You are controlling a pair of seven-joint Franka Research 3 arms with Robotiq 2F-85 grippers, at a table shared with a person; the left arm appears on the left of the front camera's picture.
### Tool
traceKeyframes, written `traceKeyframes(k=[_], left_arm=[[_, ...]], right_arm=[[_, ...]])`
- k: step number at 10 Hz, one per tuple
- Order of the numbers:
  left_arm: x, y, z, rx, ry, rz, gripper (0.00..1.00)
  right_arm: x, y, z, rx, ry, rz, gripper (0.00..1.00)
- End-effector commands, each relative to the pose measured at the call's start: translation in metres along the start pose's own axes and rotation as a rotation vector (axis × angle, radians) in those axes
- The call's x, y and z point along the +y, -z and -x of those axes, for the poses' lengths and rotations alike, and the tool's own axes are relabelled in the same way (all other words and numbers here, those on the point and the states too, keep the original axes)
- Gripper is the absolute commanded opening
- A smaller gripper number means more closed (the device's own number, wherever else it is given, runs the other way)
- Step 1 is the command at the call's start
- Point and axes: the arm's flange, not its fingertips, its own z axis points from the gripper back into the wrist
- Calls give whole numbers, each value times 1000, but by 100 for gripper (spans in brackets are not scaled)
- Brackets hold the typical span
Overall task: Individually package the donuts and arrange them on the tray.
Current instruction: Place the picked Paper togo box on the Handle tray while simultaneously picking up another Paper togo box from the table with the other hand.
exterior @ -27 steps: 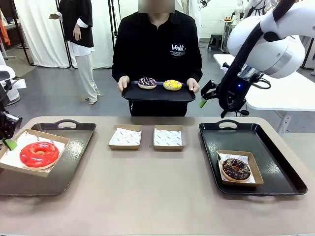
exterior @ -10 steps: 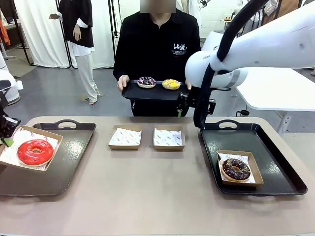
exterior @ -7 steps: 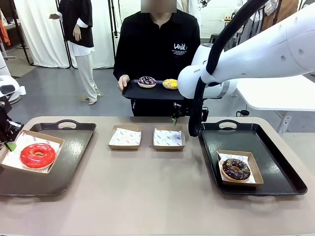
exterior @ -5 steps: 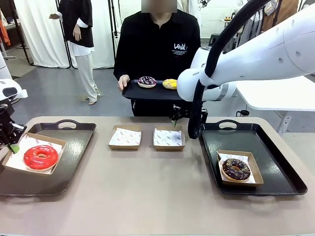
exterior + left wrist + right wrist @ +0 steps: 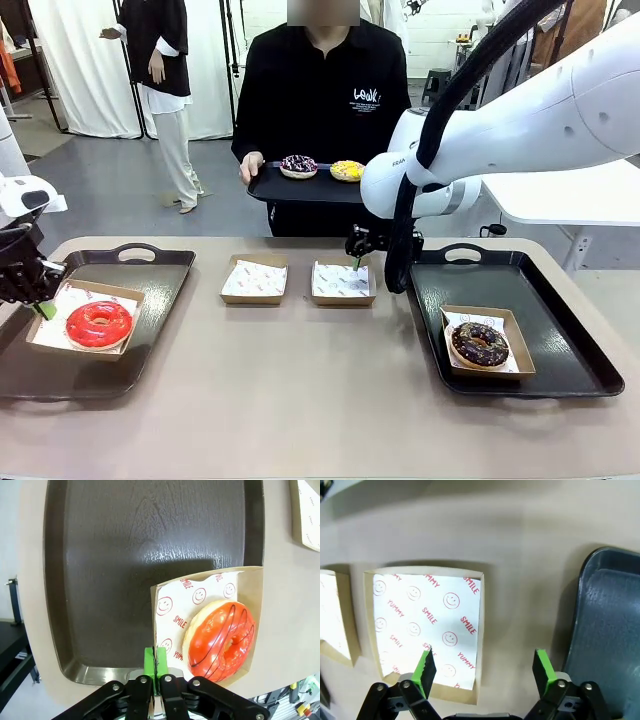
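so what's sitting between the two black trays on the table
In the front view, two empty paper-lined boxes side by side: left box, right box. The open right gripper hangs over the right box's edge.

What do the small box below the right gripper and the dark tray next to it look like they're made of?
The box looks like matte brown cardboard, with thin folded walls, lined with white paper printed in red. The tray is probably hard plastic: dark, slightly glossy, with a rounded moulded rim.
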Motion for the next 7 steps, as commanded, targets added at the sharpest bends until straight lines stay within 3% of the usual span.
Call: traceKeyframes(k=[1,7], left_arm=[[5,31,41,-7,-2,24,1],[7,50,40,32,-5,27,1]], right_arm=[[-6,9,5,-9,-59,-7,100],[8,20,-1,-23,-128,85,100]])
